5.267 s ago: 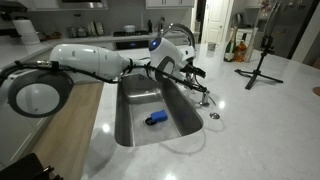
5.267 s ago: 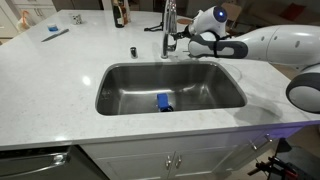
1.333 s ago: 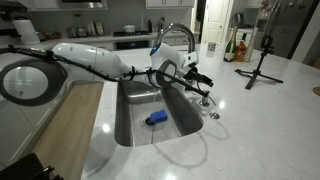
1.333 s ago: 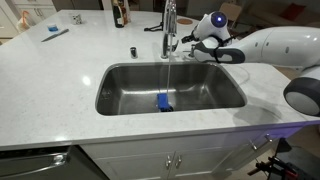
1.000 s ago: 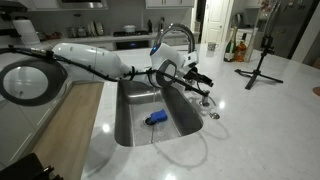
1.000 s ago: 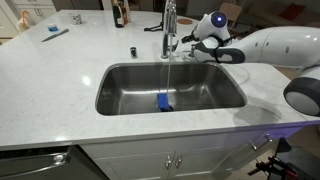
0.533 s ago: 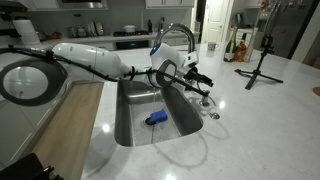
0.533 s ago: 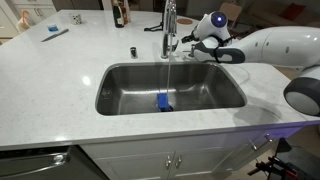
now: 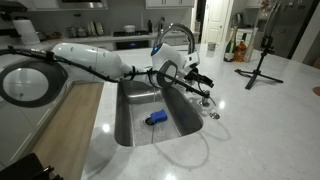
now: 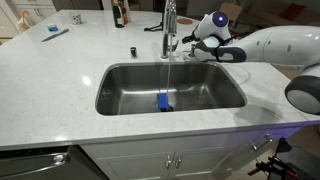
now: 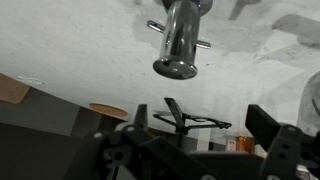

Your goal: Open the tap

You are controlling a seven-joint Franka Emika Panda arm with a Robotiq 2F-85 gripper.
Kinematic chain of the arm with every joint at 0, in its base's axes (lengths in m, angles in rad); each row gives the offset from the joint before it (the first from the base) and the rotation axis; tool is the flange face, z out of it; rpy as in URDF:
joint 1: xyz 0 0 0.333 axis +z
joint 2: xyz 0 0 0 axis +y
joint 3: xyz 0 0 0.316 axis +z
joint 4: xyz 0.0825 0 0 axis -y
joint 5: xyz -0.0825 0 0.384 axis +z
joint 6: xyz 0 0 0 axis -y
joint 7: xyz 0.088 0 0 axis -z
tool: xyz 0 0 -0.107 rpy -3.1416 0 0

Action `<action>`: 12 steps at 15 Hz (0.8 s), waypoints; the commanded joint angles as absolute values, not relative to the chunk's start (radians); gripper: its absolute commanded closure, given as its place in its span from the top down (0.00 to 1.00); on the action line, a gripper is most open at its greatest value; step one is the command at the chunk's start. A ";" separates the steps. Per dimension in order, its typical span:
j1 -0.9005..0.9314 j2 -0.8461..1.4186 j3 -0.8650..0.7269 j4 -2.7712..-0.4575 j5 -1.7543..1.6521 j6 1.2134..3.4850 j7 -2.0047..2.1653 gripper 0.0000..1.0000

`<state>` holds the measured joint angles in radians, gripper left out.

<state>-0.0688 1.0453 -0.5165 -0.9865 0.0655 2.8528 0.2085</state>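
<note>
The tap (image 10: 168, 22) is a tall chrome gooseneck at the back rim of the steel sink (image 10: 120, 95); it also shows in an exterior view (image 9: 181, 31). A thin stream of water falls from its spout into the basin. My gripper (image 10: 190, 42) is just beside the tap's base, at lever height; it also shows in an exterior view (image 9: 201, 83). In the wrist view the chrome tap (image 11: 180, 40) is above my open, empty jaws (image 11: 200, 130), apart from them.
A blue object (image 10: 163, 101) lies on the sink floor under the stream. A small black item (image 10: 131, 49) stands left of the tap. A black tripod stand (image 9: 262, 62) and bottles (image 9: 238, 45) are on the white counter. A dark bottle (image 10: 120, 12) stands at the back.
Since five seconds ago water has started running from the spout, and my gripper has shifted slightly at the tap's base. My gripper has moved slightly in the last second.
</note>
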 commanded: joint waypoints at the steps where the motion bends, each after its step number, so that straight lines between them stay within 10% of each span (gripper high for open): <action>1: -0.125 0.958 -0.387 -1.017 0.086 2.815 0.066 1.00; 12: -0.177 0.807 -0.286 -1.034 0.040 2.536 -0.126 1.00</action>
<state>-0.1902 0.8780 -0.2727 -0.9863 0.0636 2.6220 -0.0984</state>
